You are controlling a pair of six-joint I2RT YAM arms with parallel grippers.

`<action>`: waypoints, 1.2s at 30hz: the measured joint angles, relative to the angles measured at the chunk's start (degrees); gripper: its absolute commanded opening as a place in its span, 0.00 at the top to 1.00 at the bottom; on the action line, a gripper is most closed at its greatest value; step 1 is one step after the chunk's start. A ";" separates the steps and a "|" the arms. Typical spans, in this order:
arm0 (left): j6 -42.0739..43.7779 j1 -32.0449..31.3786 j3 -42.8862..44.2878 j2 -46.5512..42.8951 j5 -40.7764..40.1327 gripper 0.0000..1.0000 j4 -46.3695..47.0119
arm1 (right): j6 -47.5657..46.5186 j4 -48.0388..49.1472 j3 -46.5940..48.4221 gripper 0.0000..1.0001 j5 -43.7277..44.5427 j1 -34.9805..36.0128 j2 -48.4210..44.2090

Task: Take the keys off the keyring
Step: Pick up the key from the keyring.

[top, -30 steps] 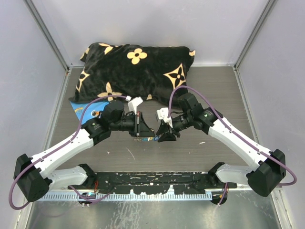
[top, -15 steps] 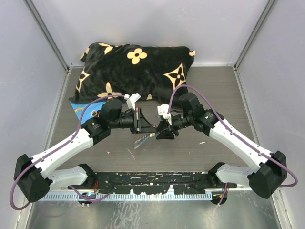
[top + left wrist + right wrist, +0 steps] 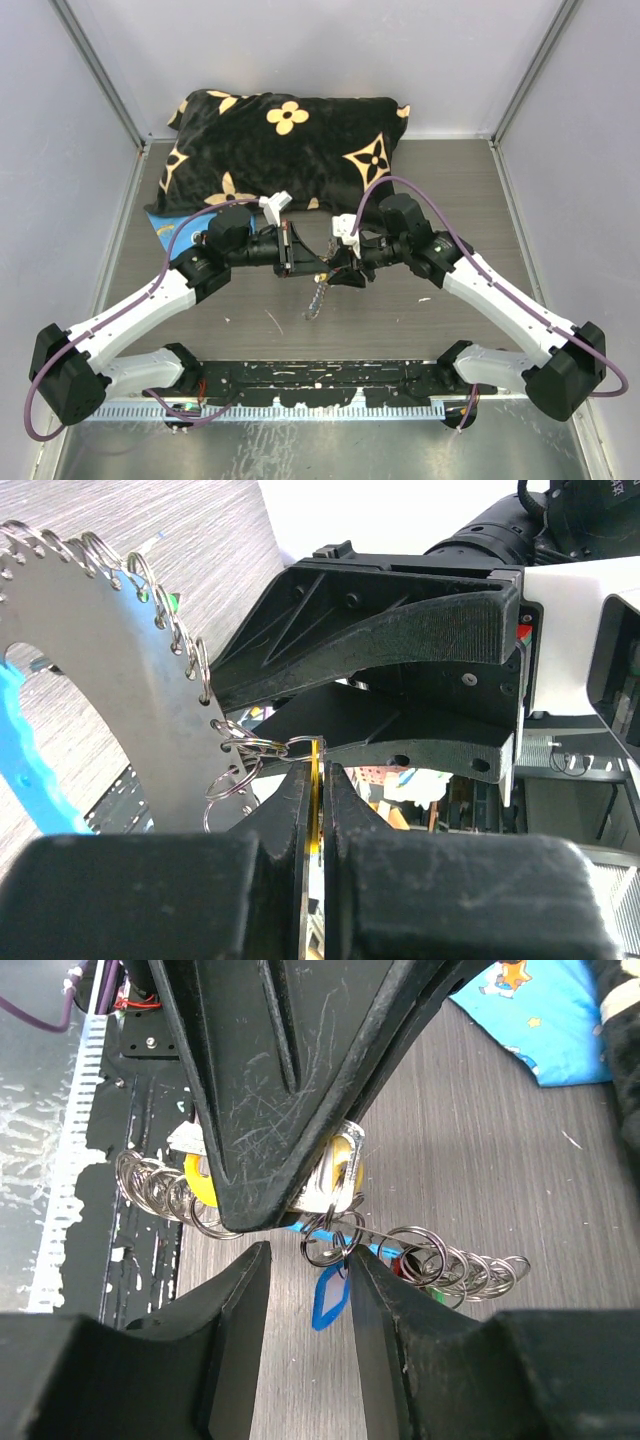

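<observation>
Nearest, the keyring (image 3: 318, 298) dangles from my grasp above the bench (image 3: 400, 310). My left end effector (image 3: 317, 780) is clamped on one of the keys (image 3: 340, 1175), a yellow one. My right end effector (image 3: 308, 1255) does not grip the rings yet. Best, I think: steady the ring, pull apart slowly.

No writing, brand, number or label is legible in any view. The black plush pillow (image 3: 290, 140) at the far side of the grey wood-grain bench (image 3: 450, 200) bears tan flower and star motifs (ornament, not lettering).
</observation>
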 measured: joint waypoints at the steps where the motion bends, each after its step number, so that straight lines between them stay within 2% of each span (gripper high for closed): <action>1: -0.20 0.00 0.00 0.00 0.24 1.00 0.37 | -0.02 0.07 0.00 0.57 0.28 -0.07 -0.35; 19: -1.70 0.42 0.00 0.00 5.60 1.00 3.67 | -9.27 -5.92 5.84 0.63 -2.95 -1.09 -3.19; 29: -2.84 0.63 0.00 0.66 6.51 1.00 5.95 | -9.73 -5.97 5.79 0.75 -3.39 -1.09 -3.17; 36: -3.52 0.70 0.00 0.85 6.86 1.00 7.56 | -9.66 -5.92 5.79 0.89 -3.19 -1.09 -3.19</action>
